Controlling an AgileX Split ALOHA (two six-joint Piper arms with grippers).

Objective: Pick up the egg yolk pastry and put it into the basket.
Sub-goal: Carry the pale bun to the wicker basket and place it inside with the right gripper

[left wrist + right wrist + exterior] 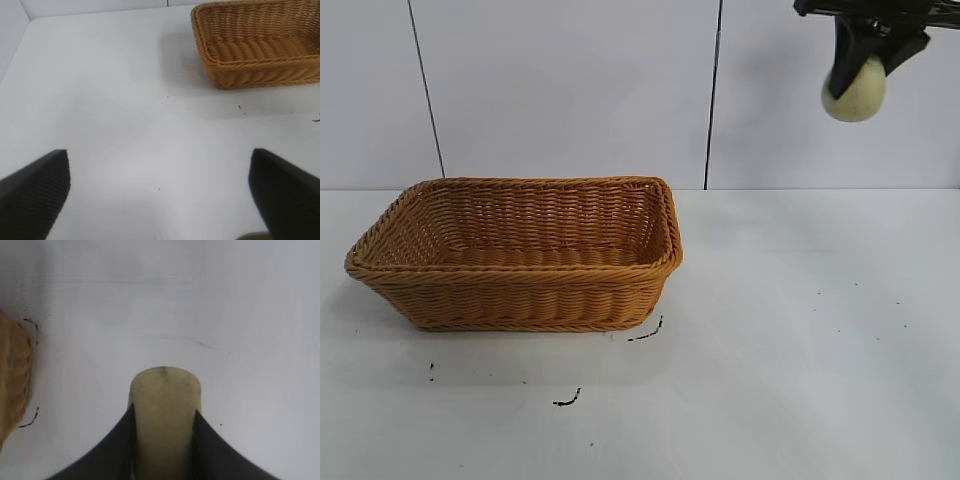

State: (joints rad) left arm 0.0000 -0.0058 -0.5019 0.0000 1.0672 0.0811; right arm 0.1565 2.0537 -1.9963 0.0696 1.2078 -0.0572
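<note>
Tabletop [800, 330]: white, a few black marks near the basket. Basket [520, 255] sits at about 9 o'clock in the exterior view, long axis running left-right, open top, nothing visible inside.

Right tool [868, 50] is high up at 1 o'clock, well above the tabletop, pinching the egg yolk pastry [854, 90] between its two fingers. Wrist view confirms it: pastry [165, 415] squeezed between both dark fingers [107, 455], basket edge [12, 375] well off to one side.

Key relation: basket lies toward 8 o'clock from the held pastry, well apart, lower. My read: transport leg is pending, carry across then release over the opening. Nothing stands in the path; near rim is the only thing to clear.

Left tool [160, 195] spread wide, holding nothing, hovering over bare tabletop with the basket [260, 45] ahead. Looks idle.
</note>
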